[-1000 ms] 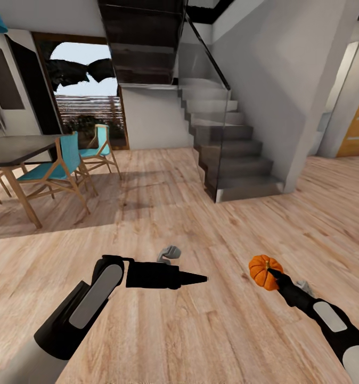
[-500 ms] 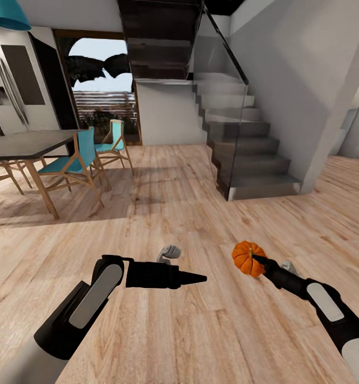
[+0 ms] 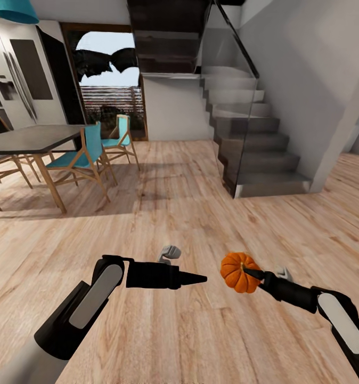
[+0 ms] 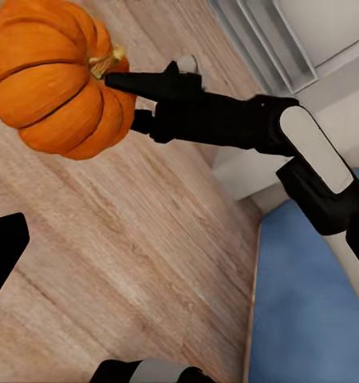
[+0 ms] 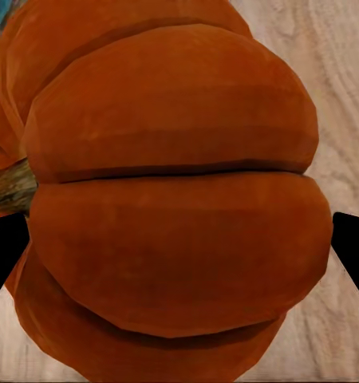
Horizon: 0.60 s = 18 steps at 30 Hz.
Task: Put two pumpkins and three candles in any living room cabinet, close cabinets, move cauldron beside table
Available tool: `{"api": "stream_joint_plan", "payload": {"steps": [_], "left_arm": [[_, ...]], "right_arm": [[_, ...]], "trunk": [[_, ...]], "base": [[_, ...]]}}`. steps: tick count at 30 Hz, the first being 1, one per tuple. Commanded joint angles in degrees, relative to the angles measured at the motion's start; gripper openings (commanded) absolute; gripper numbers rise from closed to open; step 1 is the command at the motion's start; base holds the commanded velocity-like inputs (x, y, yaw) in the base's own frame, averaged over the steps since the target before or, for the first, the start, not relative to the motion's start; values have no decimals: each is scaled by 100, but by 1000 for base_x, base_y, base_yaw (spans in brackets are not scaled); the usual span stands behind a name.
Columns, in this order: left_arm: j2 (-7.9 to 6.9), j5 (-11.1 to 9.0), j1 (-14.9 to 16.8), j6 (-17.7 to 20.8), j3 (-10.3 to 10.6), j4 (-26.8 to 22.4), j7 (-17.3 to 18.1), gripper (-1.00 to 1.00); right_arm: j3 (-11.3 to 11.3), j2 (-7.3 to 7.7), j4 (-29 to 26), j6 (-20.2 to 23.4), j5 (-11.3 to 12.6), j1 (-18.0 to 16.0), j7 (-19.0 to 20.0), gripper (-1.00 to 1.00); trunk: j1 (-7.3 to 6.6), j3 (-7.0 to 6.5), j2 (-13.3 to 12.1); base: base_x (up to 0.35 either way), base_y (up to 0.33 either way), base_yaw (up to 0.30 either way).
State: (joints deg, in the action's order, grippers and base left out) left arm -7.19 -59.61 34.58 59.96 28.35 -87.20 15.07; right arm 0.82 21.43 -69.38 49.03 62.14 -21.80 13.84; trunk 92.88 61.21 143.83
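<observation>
Our head camera has swung left, so the stairs (image 3: 259,138) and dining table (image 3: 33,140) now sit further right in the head view, and a fridge (image 3: 14,80) has come in at the left edge. Our right gripper (image 3: 249,274) has carried the pumpkin (image 3: 238,272) inward, closer to the left gripper (image 3: 198,278).

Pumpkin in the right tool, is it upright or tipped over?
Upright. The pumpkin is held off the floor in the right tool, its stem pointing up.

Bright, even, sharp simulator renders
</observation>
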Motion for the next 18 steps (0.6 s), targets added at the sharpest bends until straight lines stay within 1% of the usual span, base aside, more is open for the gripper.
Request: {"api": "stream_joint_plan", "payload": {"steps": [1, 3, 5, 9, 13, 14, 18], "left_arm": [[-2, 54, 5, 4, 1, 1, 58, 100], [-2, 54, 5, 4, -2, 1, 58, 100], [-2, 54, 5, 4, -4, 1, 58, 100], [-3, 54, 5, 4, -10, 1, 58, 100], [-5, 55, 5, 4, -13, 1, 58, 100], [-6, 56, 4, 4, -13, 1, 63, 100], [-4, 57, 5, 4, -14, 1, 59, 100]], "right_arm": [[15, 52, -15, 45, 98, 26, 39, -100], [19, 120, -17, 22, 89, 55, 50, -100], [21, 156, -16, 0, 86, 96, 70, -100], [120, 185, -26, -19, 70, 207, 88, -100], [312, 188, -16, -23, -2, 242, 104, -100], [540, 179, -11, -21, -38, 251, 107, -100], [651, 169, 3, -18, -50, 257, 91, -100]], "trunk": [[-2, 14, 3], [-2, 32, 3], [-2, 44, 3], [-2, 52, 3], [-2, 54, 3], [-2, 54, 3], [-2, 54, 3]], "base": [[0, 0, 37], [0, 0, 24], [0, 0, 12], [0, 0, 4], [0, 0, 1], [0, 0, 0], [0, 0, 0]]}}
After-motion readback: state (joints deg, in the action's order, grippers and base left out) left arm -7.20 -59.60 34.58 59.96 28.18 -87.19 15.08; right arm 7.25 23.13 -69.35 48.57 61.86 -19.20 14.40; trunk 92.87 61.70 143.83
